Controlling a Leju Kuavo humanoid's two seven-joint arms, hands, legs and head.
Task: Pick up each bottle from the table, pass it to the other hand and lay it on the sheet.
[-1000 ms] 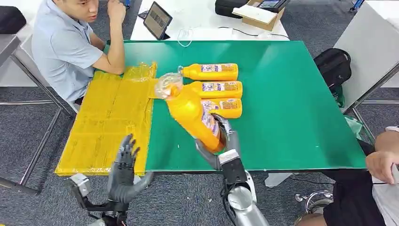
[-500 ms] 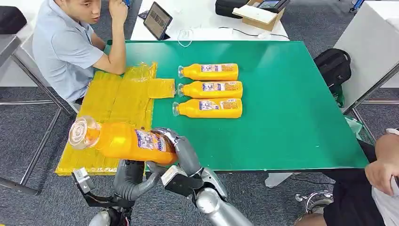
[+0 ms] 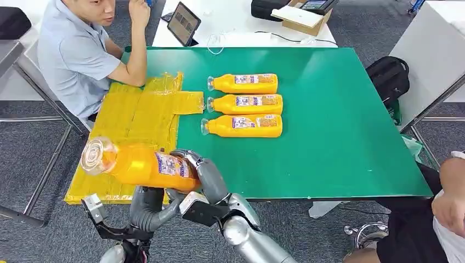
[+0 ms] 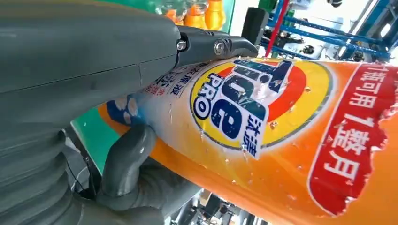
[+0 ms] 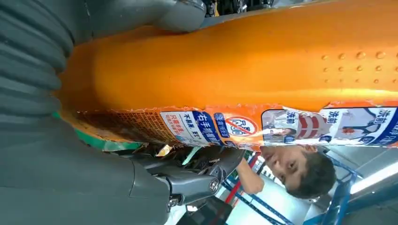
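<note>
I see both hands on the orange bottle (image 3: 140,164): right hand (image 3: 205,178) gripping its base, left hand (image 3: 148,205) cupping underneath, over the yellow sheet (image 3: 131,120).

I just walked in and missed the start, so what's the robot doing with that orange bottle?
It is mid-handover. The right robot hand grips the base end of an orange bottle, holding it sideways above the yellow sheet. The left robot hand is wrapped around the bottle from below, so both hold it. Three more bottles lie in a row on the green table, waiting. A person sits at the far-left corner, watching.
</note>
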